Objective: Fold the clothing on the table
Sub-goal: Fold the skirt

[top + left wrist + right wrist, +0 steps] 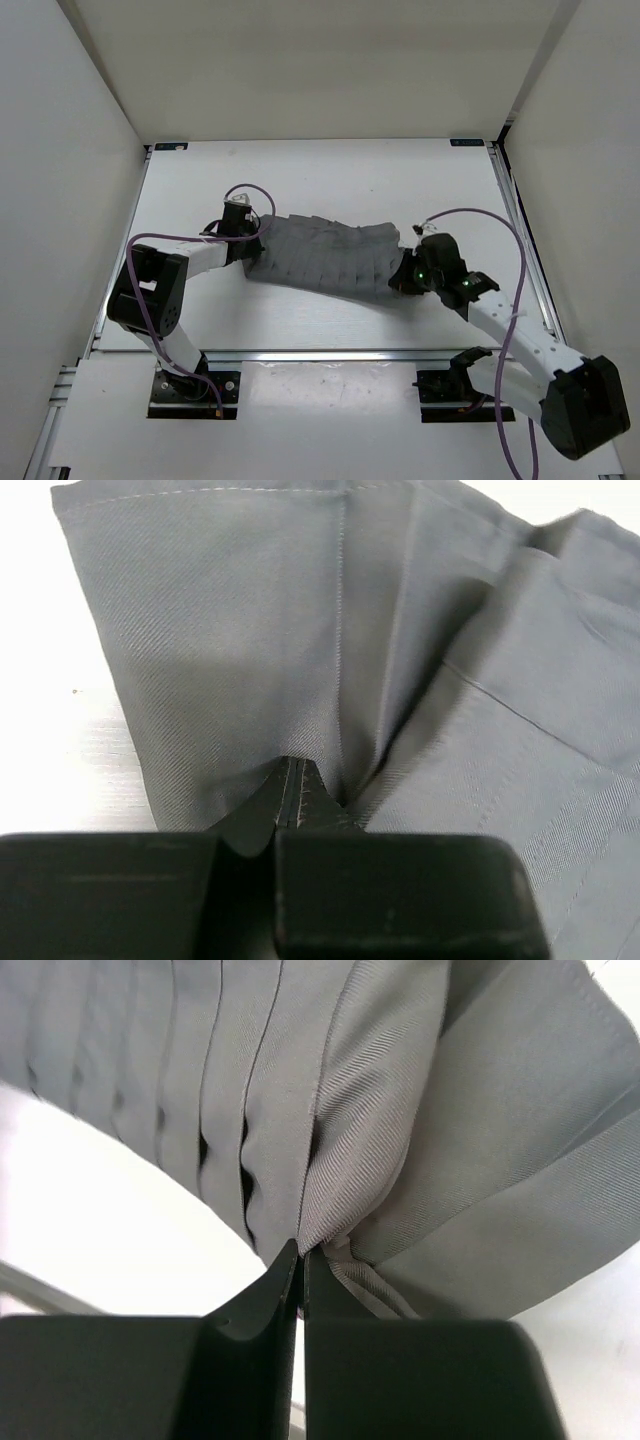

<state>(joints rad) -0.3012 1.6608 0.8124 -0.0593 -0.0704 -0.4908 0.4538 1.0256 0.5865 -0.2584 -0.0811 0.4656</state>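
two small black marks (170,146) at the far corners of the white table (330,180) are too small to read. the plain grey pleated clothing (325,258) lies spread across the table's middle. the left gripper (292,785) is clamped on its left end, the right gripper (302,1260) pinched tight on its right end.

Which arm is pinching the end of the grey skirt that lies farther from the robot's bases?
The left arm: its fingers are shut on the skirt's left end, farther up the table than the end pinched by the right arm.
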